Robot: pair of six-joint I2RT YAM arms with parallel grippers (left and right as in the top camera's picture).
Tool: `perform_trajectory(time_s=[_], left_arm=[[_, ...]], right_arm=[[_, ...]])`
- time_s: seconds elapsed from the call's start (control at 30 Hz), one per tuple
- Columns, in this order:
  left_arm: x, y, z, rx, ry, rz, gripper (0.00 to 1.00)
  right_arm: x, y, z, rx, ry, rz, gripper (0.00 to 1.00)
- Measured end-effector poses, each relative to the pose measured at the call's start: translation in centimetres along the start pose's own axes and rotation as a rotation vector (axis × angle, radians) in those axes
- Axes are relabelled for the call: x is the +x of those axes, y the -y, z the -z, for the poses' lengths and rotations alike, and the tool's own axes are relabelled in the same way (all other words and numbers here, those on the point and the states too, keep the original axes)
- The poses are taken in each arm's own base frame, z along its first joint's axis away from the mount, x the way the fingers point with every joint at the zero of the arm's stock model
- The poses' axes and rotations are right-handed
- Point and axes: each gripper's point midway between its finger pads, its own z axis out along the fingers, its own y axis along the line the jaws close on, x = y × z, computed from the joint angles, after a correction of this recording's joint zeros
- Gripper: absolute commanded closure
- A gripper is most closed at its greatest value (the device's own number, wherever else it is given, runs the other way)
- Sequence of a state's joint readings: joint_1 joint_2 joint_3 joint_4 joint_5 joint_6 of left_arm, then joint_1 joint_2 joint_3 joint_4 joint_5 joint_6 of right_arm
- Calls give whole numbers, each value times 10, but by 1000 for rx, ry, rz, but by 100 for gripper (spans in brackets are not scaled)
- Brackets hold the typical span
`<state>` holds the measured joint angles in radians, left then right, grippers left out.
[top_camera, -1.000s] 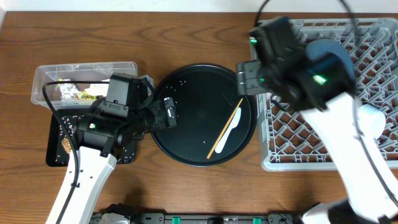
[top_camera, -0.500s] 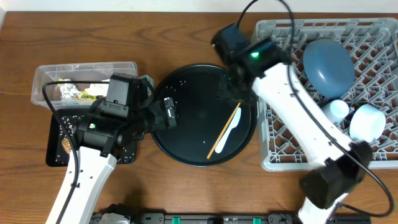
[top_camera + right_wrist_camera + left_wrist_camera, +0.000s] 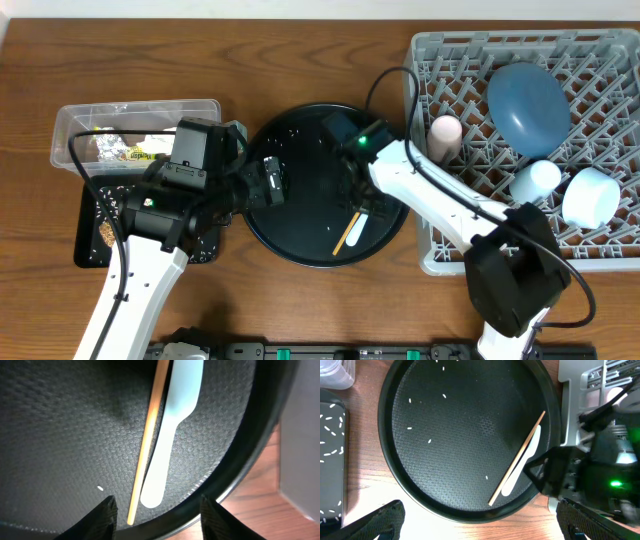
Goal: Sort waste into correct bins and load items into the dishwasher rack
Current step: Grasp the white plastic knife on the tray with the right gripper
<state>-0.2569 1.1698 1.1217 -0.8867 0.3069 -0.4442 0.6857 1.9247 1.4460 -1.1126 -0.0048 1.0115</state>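
Hanging low over the round tray [image 3: 235, 460], the right tool [image 3: 159, 515] stands part spread astride the near ends of the chopstick [image 3: 150, 430] and knife [image 3: 172, 425], likely to pinch one for the rack [image 3: 450, 60]. They lie close side by side, so taking one alone looks awkward. Farther off, the left tool [image 3: 270, 180] hangs wide spread at the tray's other edge.

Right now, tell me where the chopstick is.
Overhead, the chopstick lies slanted on the right side of the round tray, alongside the knife, with the right hand open over it.
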Motion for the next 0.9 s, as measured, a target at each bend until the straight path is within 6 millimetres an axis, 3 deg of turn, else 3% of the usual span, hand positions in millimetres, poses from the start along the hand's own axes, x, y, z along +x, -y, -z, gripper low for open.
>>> perform_trajectory(time_s=[0.43, 0.9], left_arm=[[0, 0, 0, 0, 0, 0, 2], [0, 0, 0, 0, 0, 0, 2]], right_arm=[[-1, 13, -13, 45, 26, -119, 62], [-6, 16, -14, 61, 60, -168, 68]])
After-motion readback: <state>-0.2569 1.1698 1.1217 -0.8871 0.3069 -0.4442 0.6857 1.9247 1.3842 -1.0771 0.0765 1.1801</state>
